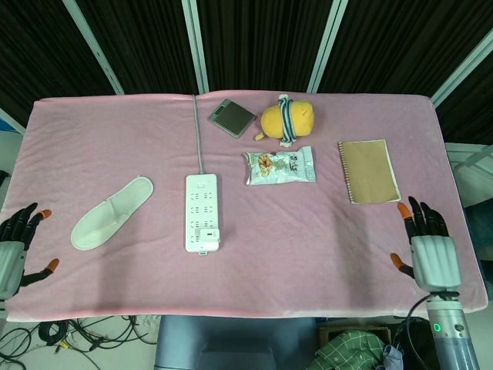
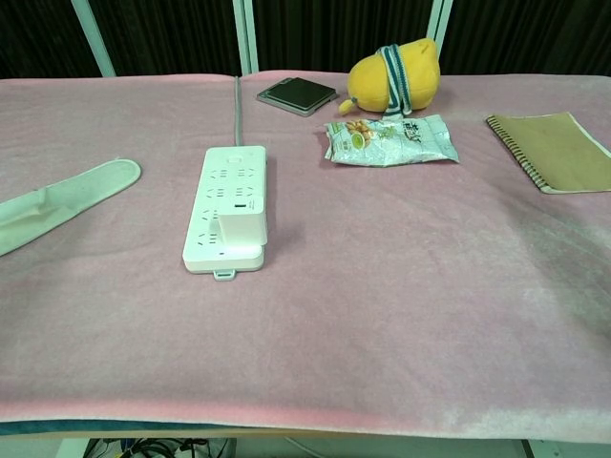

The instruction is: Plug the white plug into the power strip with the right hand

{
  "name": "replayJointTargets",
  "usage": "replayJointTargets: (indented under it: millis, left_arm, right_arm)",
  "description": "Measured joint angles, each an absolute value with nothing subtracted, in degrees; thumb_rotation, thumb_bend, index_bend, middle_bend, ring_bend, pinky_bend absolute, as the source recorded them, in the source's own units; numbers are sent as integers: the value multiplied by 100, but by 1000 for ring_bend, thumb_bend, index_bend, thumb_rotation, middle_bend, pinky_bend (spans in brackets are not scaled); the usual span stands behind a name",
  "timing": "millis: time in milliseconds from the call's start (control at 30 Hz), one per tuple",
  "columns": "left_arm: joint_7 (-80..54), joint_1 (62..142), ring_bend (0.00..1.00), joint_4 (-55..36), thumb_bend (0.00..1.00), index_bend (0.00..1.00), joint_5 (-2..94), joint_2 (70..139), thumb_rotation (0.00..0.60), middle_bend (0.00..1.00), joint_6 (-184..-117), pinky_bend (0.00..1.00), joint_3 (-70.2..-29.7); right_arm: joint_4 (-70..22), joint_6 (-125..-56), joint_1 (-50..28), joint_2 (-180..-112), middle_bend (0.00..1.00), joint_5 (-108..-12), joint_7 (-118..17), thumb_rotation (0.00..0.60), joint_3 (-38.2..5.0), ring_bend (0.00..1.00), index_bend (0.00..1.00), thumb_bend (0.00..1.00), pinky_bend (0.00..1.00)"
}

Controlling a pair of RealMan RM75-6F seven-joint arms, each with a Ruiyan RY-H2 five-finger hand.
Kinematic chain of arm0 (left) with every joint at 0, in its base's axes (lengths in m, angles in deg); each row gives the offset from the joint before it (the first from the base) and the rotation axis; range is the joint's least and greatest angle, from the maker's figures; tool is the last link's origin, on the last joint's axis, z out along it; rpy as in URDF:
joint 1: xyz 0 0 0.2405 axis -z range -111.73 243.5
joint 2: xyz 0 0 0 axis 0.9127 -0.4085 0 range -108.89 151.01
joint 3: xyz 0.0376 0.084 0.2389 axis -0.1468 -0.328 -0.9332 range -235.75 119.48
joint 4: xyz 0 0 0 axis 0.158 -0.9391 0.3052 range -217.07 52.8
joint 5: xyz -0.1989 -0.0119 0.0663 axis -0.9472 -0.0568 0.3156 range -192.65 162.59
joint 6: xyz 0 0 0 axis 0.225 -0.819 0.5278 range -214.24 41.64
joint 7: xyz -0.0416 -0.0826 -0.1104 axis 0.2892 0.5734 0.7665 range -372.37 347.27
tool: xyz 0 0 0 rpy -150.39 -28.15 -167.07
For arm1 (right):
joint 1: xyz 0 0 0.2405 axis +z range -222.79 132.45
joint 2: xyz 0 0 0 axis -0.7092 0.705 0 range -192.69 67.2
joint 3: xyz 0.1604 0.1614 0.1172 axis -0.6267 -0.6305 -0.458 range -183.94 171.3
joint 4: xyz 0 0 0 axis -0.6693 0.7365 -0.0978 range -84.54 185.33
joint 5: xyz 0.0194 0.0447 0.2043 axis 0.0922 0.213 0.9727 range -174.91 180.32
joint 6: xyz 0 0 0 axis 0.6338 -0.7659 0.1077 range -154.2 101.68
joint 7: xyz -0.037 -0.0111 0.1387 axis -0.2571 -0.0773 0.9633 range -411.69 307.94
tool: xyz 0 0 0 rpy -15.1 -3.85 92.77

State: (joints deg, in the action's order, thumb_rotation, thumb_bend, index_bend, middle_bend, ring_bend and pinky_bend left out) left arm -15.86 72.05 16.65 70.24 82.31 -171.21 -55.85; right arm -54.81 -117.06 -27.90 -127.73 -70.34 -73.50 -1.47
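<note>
Right hand (image 1: 428, 256), head view: moving at about four o'clock above the table (image 1: 108, 123), at the near right corner of the pink cloth, palm down, fingers spread wide and pointing toward twelve o'clock, holding nothing. It is well apart from the power strip (image 1: 201, 212), which lies left of centre with its grey cord running off toward twelve o'clock. The white plug (image 1: 208, 236) sits upright in the strip's nearest end, at its six o'clock; by appearance the insertion is done, and nothing of the task looks left except perhaps confirming that the plug is fully seated, which cannot be told from here. Left hand (image 1: 17, 247) hovers at eight o'clock over the table edge, fingers likewise apart and empty.

Chest view: neither hand shows. The power strip (image 2: 228, 218) lies at about nine o'clock from the frame's centre, and the white plug (image 2: 239, 227) stands square on its near sockets, flush with the strip's face as far as can be judged.
</note>
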Motion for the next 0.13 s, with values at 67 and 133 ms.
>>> replayJointTargets:
  millis: [67,133]
  left_arm:
    - [-1494,7186,0,1574,218,114,7185,8265,600,5,-17270,97,-5579]
    - [-1415,7168,0,1468,217,114,7312,8299,600,4,-17366,95,-5581]
  right_arm:
    - [-5180,-11834,-3002,-12855,9,-7226,-7176,600,-16,47,71,73,115]
    - [-4925,-11940,-3186,-12965,9,-7395,-6960,600,74,47,71,73,115]
